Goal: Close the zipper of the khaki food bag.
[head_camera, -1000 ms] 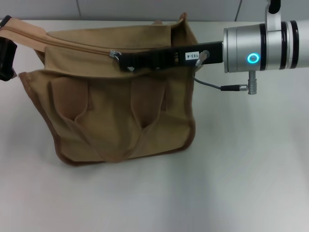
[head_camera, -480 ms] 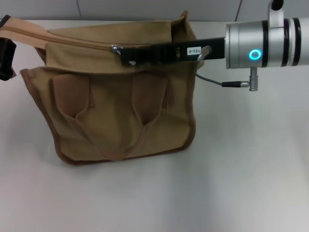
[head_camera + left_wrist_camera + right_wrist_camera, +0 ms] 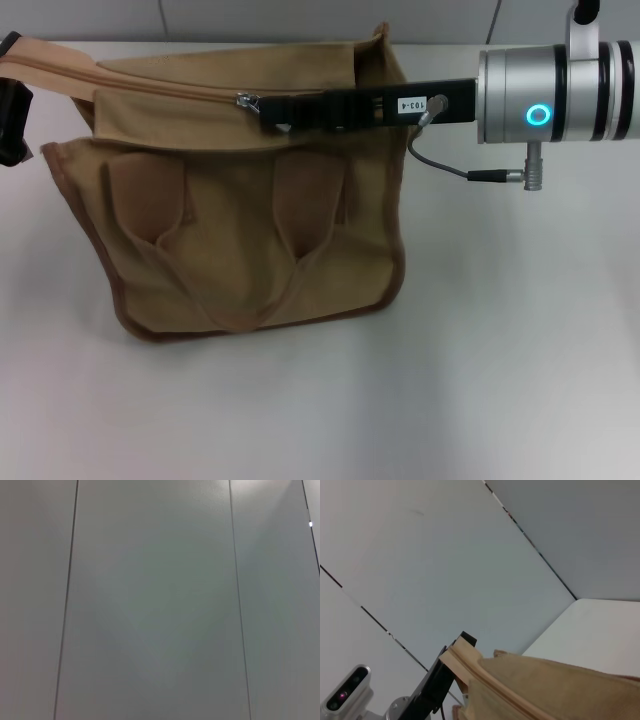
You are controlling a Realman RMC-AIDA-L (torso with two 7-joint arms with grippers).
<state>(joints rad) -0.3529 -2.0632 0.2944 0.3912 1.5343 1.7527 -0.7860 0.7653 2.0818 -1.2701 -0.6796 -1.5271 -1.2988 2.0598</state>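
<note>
The khaki food bag (image 3: 240, 240) stands upright on the white table, its front pocket and two handles facing me. The zipper track (image 3: 150, 85) runs along the top flap. Its silver slider (image 3: 243, 99) sits a little right of the bag's middle. My right gripper (image 3: 265, 110) reaches in from the right, its black fingers shut on the pull tab at the slider. My left gripper (image 3: 10, 105) is at the far left edge, shut on the flap's lifted end. The right wrist view shows the bag (image 3: 560, 690) and the left gripper (image 3: 440, 675) holding that end.
White table (image 3: 500, 350) surrounds the bag. A grey cable (image 3: 450, 165) hangs under the right wrist. A grey panelled wall (image 3: 150, 605) stands behind the table. The left wrist view shows only that wall.
My right gripper has moved to the right along the flap, and the slider has moved right with it. The left gripper and the bag's body have stayed put.
</note>
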